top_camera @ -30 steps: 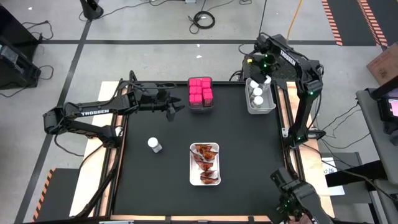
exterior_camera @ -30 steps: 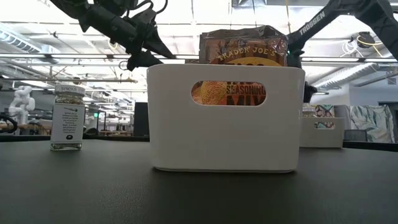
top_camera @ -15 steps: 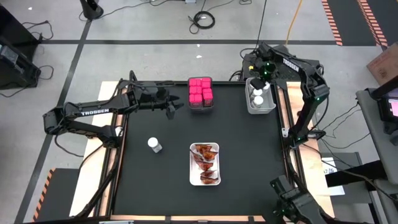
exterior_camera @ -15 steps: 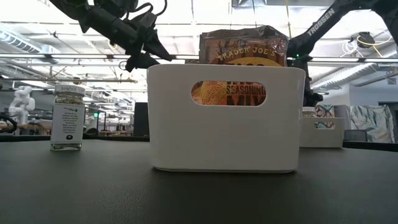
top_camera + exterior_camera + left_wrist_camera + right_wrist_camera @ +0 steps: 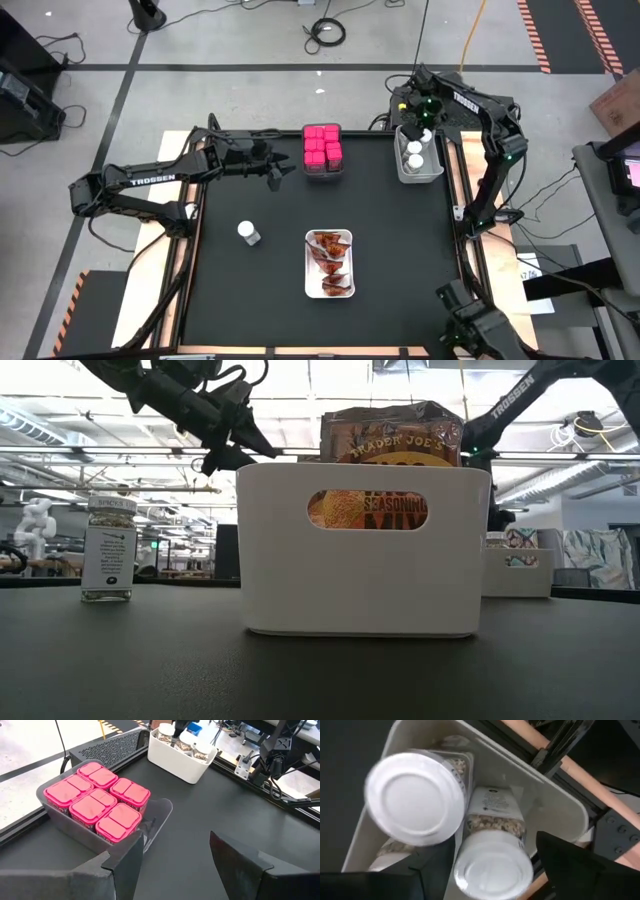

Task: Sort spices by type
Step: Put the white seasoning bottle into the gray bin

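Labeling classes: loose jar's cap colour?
White, clearest in the high view: jar standing alone.

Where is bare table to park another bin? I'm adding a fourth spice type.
Free: the mat between the lone jar and the packet tray, and the wide patch right of that tray, below the jar bin. Crowded: the far edge, where the left tool hovers beside the pink boxes.

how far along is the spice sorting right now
Mostly done. The pink boxes fill their grey bin, the packets lie in the white tray, and several jars sit in the white bin. The right gripper hovers open over that bin; the left gripper waits open beside the pink boxes. One loose jar remains on the table.
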